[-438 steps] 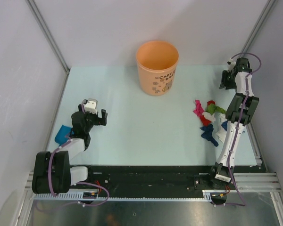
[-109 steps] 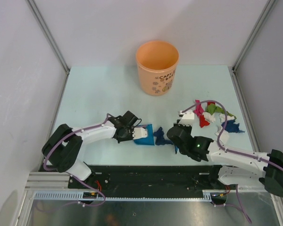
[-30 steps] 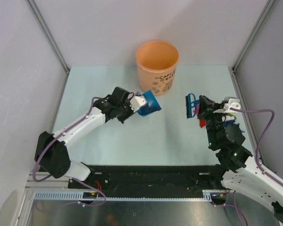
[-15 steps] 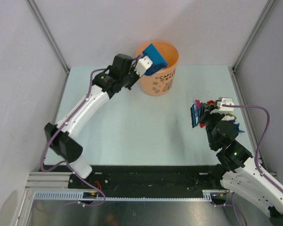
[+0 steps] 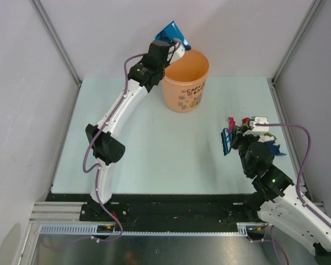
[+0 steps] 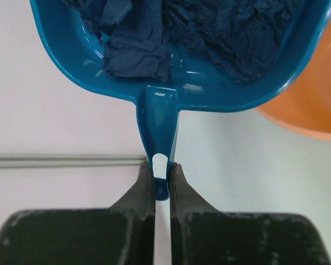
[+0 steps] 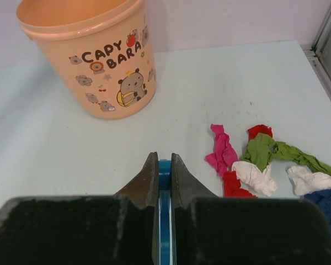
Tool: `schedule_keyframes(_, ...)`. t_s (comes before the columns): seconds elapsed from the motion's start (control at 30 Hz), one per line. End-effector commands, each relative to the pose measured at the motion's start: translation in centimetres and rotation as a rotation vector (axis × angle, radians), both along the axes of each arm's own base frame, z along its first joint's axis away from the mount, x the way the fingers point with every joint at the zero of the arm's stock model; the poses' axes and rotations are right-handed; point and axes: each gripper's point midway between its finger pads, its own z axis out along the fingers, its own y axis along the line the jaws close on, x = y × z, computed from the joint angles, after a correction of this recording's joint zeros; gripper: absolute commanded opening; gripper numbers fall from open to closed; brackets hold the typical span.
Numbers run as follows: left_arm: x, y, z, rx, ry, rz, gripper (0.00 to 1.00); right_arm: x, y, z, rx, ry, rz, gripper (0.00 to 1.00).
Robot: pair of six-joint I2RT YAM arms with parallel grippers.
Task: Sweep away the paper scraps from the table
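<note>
One load of blue paper scraps (image 6: 137, 48) lies in the dustpan (image 6: 209, 94), its handle pinched by the left gripper (image 6: 161, 168), above the orange bucket's (image 5: 185, 88) far-left rim; the right gripper (image 7: 164, 160) clamps the brush (image 5: 227, 142).

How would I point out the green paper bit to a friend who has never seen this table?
Find the big orange bucket at the far side of the table; a cluster of paper scraps lies to its right, nearer the arms. The green scrap lies amid it, the only green piece, stretched into a long strip.
</note>
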Motion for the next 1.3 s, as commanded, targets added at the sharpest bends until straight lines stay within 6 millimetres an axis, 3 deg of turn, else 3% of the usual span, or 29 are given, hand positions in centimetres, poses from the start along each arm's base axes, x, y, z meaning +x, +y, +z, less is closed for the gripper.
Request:
schedule_keyframes(0.0, -0.1, 3.2, 5.1, 0.248, -0.131, 0.114, 0.0, -0.4, -0.1, 0.8, 0.047, -0.026, 0.007, 0.0)
schedule_keyframes(0.17, 0.0, 3.5, 5.0, 0.455, -0.138, 0.14, 0.0, -0.5, -0.1, 0.9, 0.059, -0.031, 0.015, 0.0)
schedule_keyframes(0.23, -0.2, 3.7, 6.3, 0.493, -0.193, 0.188, 0.0, -0.5, 0.0, 0.8, 0.057, -0.027, 0.019, 0.0)
schedule_keyframes(0.27, -0.1, 3.2, 5.4, 0.603, -0.174, 0.167, 0.0, -0.5, 0.0, 0.8, 0.058, -0.026, 0.022, 0.0)
schedule_keyframes(0.3, 0.0, 3.1, 6.5, 0.602, -0.232, 0.193, 0.0, -0.6, 0.1, 0.8, 0.057, -0.025, 0.027, 0.0)
schedule_keyframes(0.37, -0.1, 3.0, 5.9, 0.732, -0.218, 0.198, 0.0, -0.7, 0.0, 0.8, 0.063, -0.024, 0.027, 0.0)
schedule_keyframes(0.4, -0.2, 3.1, 7.2, 0.711, -0.286, 0.239, 0.0, -0.8, -0.1, 0.8, 0.067, -0.025, 0.027, 0.0)
schedule_keyframes(0.43, -0.3, 3.2, 7.8, 0.829, -0.291, 0.237, 0.0, -0.9, -0.1, 0.8, 0.066, -0.024, 0.028, 0.0)
schedule_keyframes(0.47, -0.4, 3.1, 6.9, 0.883, -0.294, 0.233, 0.0, -0.9, -0.2, 0.7, 0.07, -0.025, 0.027, 0.0)
schedule_keyframes(0.7, -1.8, 2.8, 10.3, 0.949, -0.431, 0.303, 0.0, -1.1, -0.2, 0.0, 0.073, -0.016, 0.031, 0.0)
schedule_keyframes(0.8, -2.3, 2.5, 10.4, 1.024, -0.456, 0.286, 0.0, -1.0, -0.1, 0.0, 0.072, -0.018, 0.032, 0.0)
schedule_keyframes(0.83, -2.1, 2.2, 9.0, 1.066, -0.447, 0.259, 0.0, -1.0, 0.0, 0.0, 0.072, -0.018, 0.035, 0.0)
schedule_keyframes(1.0, -2.8, 2.3, 9.9, 1.047, -0.521, 0.286, 0.0, -1.2, 0.0, 0.3, 0.079, -0.026, 0.04, 0.0)
schedule_keyframes(1.07, -3.2, 2.6, 11.3, 0.999, -0.548, 0.308, 0.0, -1.3, -0.2, 0.4, 0.082, -0.03, 0.04, 0.0)
schedule_keyframes(1.13, -3.7, 3.2, 12.6, 0.884, -0.581, 0.33, 0.0, -1.3, -0.2, 0.5, 0.081, -0.035, 0.039, 0.0)
schedule_keyframes(1.17, -3.3, 3.2, 12.3, 0.869, -0.541, 0.302, 0.0, -1.3, -0.5, 0.7, 0.081, -0.042, 0.024, 0.0)
schedule_keyframes(1.2, -3.2, 3.5, 11.8, 0.713, -0.545, 0.299, 0.0, -1.2, -0.7, 0.8, 0.077, -0.049, 0.017, 0.0)
schedule_keyframes(1.23, -3.7, 4.1, 13.5, 0.606, -0.557, 0.3, 0.0, -1.1, -0.9, 1.0, 0.048, -0.056, 0.01, 0.0)
schedule_keyframes(1.27, -2.8, 3.6, 11.3, 0.629, -0.433, 0.219, 0.0, -0.8, -1.0, 1.3, 0.037, -0.072, -0.009, 0.0)
